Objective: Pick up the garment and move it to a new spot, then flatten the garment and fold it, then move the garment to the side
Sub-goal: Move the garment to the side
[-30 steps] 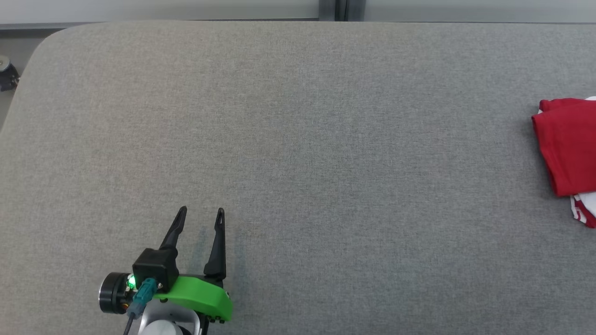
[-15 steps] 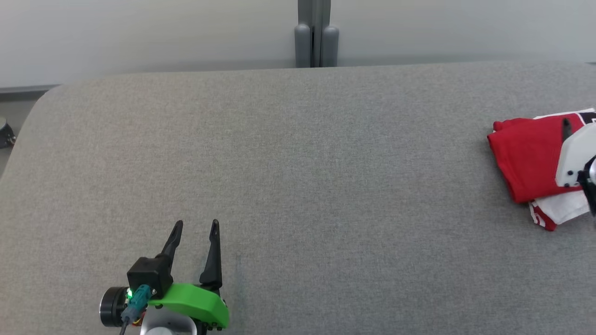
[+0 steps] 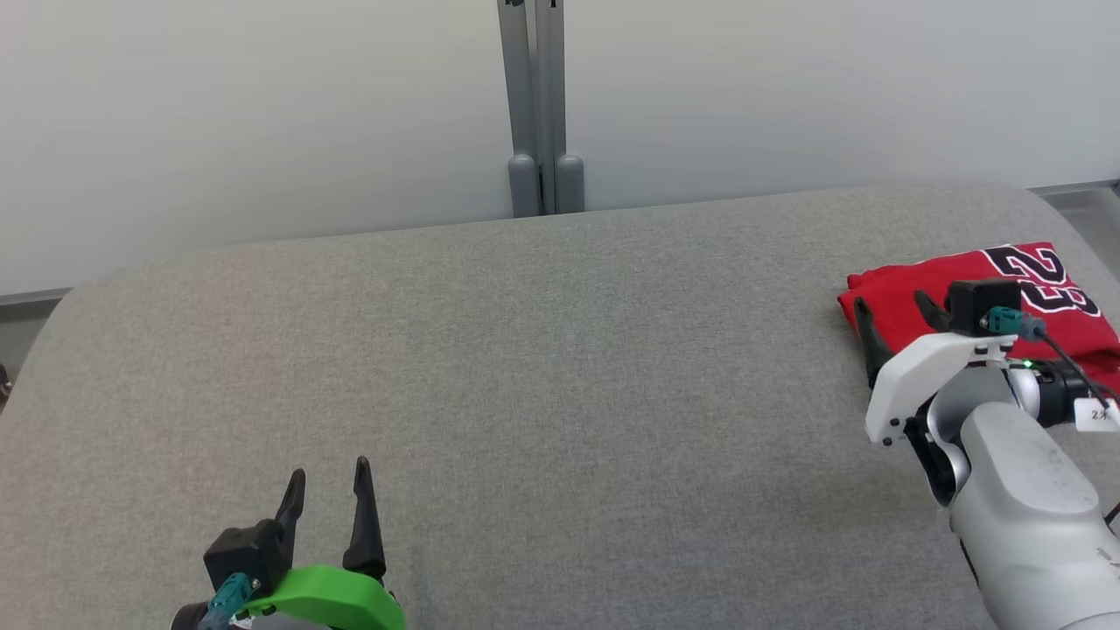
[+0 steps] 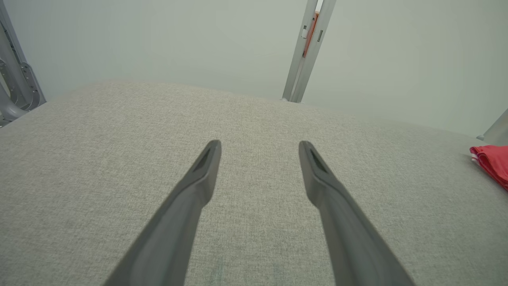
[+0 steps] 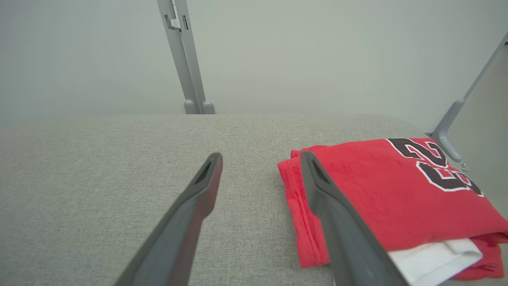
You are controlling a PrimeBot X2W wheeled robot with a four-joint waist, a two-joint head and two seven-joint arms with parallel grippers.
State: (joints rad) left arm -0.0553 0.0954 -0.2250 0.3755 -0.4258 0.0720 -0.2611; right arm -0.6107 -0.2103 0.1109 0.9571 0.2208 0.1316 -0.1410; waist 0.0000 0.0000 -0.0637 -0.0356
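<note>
Head view: folded red jersey with black numerals (image 3: 910, 280) at 3 o'clock on the grey fabric surface (image 3: 560, 367), right fingers (image 3: 868, 346) wide and empty at its 9 o'clock edge, left fingers (image 3: 363, 516) wide at 7 o'clock; left wrist view: jersey (image 4: 492, 163) at 3 o'clock; right wrist view: jersey (image 5: 377, 186) at 4 o'clock.

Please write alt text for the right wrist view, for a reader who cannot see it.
A folded red garment with a black number lies on the grey fabric table, at right. The open right gripper points toward it, one dark finger overlapping its left edge. A grey post stands against the pale wall behind.
</note>
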